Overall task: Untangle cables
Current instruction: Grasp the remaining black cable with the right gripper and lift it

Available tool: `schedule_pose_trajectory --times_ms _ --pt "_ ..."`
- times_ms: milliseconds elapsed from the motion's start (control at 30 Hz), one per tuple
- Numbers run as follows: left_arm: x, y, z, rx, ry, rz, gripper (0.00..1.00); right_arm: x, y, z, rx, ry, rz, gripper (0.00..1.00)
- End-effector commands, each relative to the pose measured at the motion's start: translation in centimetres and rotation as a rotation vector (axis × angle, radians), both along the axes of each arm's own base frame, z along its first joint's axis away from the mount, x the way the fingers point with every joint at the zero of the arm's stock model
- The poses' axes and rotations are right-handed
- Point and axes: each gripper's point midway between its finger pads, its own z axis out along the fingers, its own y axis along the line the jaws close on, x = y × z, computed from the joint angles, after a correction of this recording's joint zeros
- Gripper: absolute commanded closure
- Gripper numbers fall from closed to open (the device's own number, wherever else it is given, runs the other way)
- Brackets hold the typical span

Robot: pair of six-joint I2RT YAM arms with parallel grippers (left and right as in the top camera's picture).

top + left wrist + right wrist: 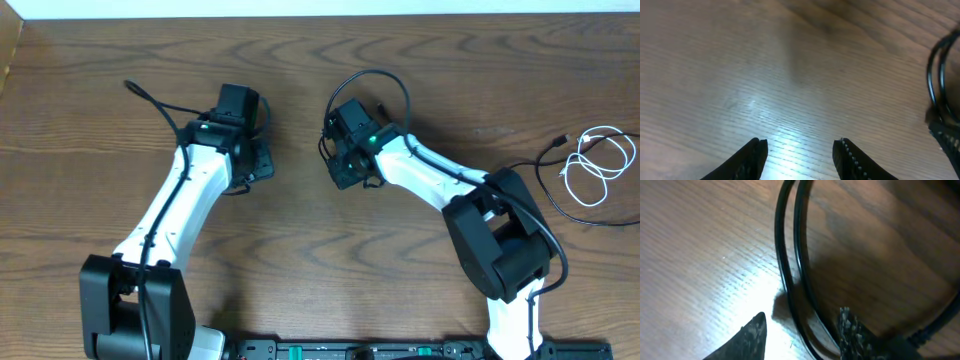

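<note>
From above, the table (pixel 300 250) shows much free wood: the middle strip left of the right arm (pixel 430 175) and the whole far side are open. The white cable (pixel 600 165) and the black cable (pixel 548 178) lie looped together to the right of that arm, near the table's right edge and well apart from both claws. The right arm is folded, and its right claw (pixel 345 172) is near the left claw (pixel 258 165) without touching it. A thick black wire (pixel 385 75) arches over its wrist.

In the left wrist view the fingers (pixel 752 155) stand apart with only bare wood between them.

In the right wrist view the fingers (pixel 752 332) are also spread. A separate, thin black cable crosses the wood between them, but it is not clamped.
</note>
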Motion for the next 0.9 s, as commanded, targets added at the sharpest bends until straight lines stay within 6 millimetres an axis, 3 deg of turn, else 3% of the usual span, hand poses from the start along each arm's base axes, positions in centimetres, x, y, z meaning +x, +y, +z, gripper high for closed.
schedule_pose_trajectory --times_ms 0,100,133,300,433,567,733,867 --pt "0.2 0.5 0.0 0.012 0.003 0.028 0.52 -1.1 -0.2 -2.2 -0.041 0.050 0.025 0.65" --pt "0.2 0.5 0.0 0.012 0.002 0.028 0.52 -2.1 -0.7 -2.5 -0.066 0.086 0.029 0.96" --pt "0.3 0.5 0.0 0.012 0.002 0.028 0.52 -2.5 -0.8 -2.6 -0.074 0.100 0.031 0.99" --pt "0.3 0.2 0.0 -0.004 0.002 0.023 0.52 -5.0 -0.7 -2.4 -0.048 0.214 0.055 0.99" --pt "0.4 -0.6 0.0 -0.050 0.001 0.012 0.52 -5.1 -0.6 0.0 -0.010 0.204 0.057 0.99" --pt "0.3 -1.1 0.0 -0.078 0.005 0.004 0.52 -3.9 0.0 5.6 0.101 0.113 0.059 0.99" --pt "0.3 -1.4 0.0 -0.091 0.007 0.000 0.52 -2.3 0.1 14.0 0.240 -0.080 0.059 0.99" --pt "0.2 -1.5 0.0 -0.095 0.009 -0.001 0.52 -2.0 -0.7 18.3 0.275 -0.195 0.044 0.99"
